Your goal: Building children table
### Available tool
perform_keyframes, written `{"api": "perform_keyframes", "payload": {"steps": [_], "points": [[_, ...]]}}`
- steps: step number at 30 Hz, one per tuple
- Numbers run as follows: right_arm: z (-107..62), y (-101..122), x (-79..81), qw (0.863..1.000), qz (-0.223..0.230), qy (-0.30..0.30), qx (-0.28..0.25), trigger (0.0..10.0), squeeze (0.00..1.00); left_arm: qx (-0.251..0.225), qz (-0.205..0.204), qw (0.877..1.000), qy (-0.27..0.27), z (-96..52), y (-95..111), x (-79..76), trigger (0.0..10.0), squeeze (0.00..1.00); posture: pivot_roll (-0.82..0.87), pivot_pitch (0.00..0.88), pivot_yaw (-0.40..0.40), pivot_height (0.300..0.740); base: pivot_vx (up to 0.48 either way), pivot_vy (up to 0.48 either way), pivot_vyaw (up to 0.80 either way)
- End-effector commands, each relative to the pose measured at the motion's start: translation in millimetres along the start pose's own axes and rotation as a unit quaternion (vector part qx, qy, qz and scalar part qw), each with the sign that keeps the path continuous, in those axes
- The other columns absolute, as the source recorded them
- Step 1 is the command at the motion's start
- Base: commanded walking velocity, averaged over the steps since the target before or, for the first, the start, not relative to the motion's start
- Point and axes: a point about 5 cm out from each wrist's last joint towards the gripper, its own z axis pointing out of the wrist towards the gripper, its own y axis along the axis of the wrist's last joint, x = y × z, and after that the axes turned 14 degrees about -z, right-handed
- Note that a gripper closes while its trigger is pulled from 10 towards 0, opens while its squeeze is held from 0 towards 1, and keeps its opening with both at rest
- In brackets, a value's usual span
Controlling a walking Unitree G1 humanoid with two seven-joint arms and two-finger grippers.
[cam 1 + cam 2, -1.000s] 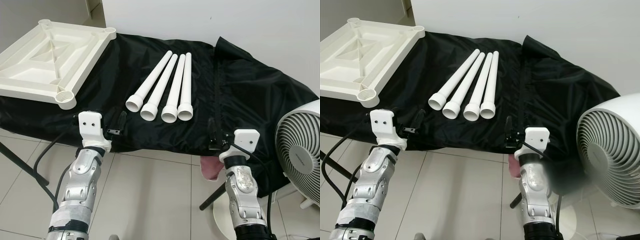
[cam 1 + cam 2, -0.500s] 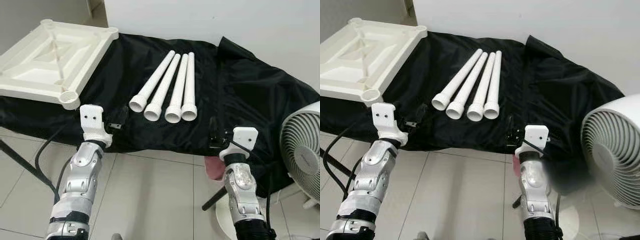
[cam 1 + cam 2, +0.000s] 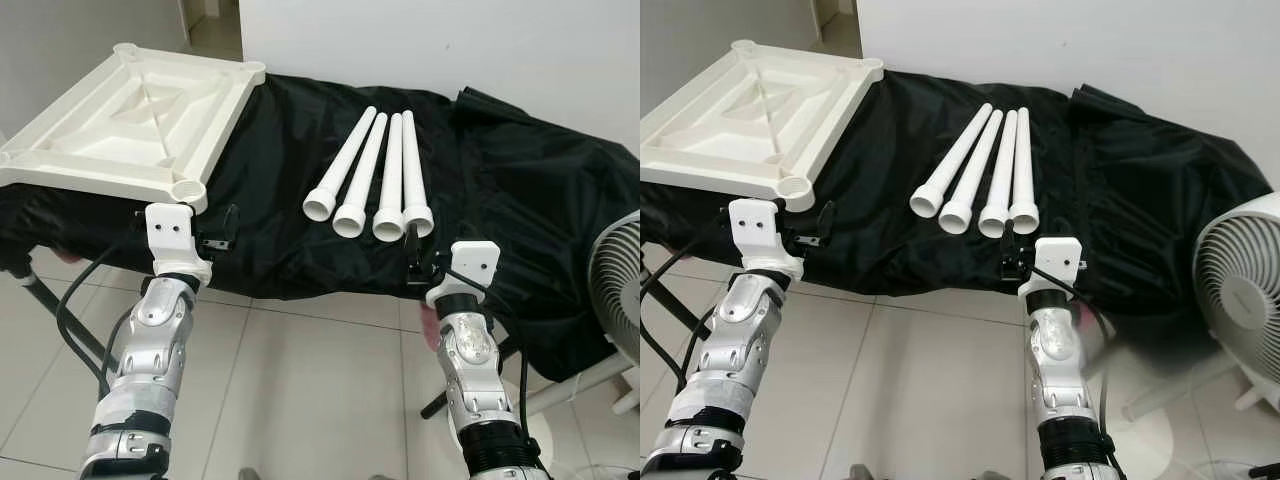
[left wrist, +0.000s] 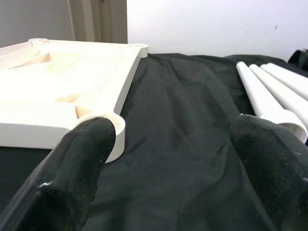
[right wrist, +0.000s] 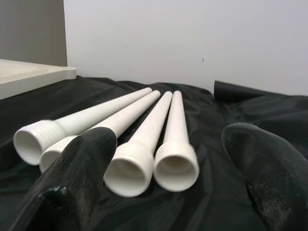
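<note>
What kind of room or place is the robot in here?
Probably a room in a home: tiled floor, plain white wall, a white fan, and a black-cloth-covered table holding an unassembled tabletop and legs.

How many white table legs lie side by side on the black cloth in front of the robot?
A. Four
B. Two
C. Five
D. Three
A. Four white table legs lie side by side on the black cloth, threaded ends toward the robot, to the right of the upturned tabletop.
</note>
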Motion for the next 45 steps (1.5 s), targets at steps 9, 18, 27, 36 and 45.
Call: {"api": "perform_keyframes", "payload": {"steps": [9,18,27,36,45], "points": [[-1.0,-8,-3.7,1.000,-0.013,0.000,0.010,10.0,0.00,0.009,0.006,1.000,-0.012,1.9,-6,-4.1,10.0,0.00,-0.02,0.055,-0.014,0.740,0.000,0.370,0.00],[1.0,-9,-3.0,1.000,-0.018,0.006,0.006,10.0,0.00,0.009,0.005,1.000,-0.021,3.1,-7,-8.2,10.0,0.00,-0.02,0.048,-0.022,0.740,0.000,0.371,0.00],[4.9,-7,-2.1,0.999,-0.033,0.030,-0.003,10.0,0.00,0.012,0.002,0.999,-0.033,4.4,-10,-12.2,10.0,0.00,-0.04,0.070,-0.040,0.740,0.000,0.205,0.00],[10.4,-6,-4.7,0.999,-0.030,0.023,0.001,10.0,0.00,0.012,0.006,1.000,-0.018,11.2,-8,-10.7,10.0,0.00,-0.05,0.081,-0.040,0.740,0.000,0.000,-0.64],[11.3,-6,-4.6,0.999,-0.031,0.019,-0.006,10.0,0.00,0.010,0.013,0.999,-0.030,12.9,-7,-13.3,10.0,0.00,-0.04,0.074,-0.026,0.740,0.000,0.000,-0.08]]}}
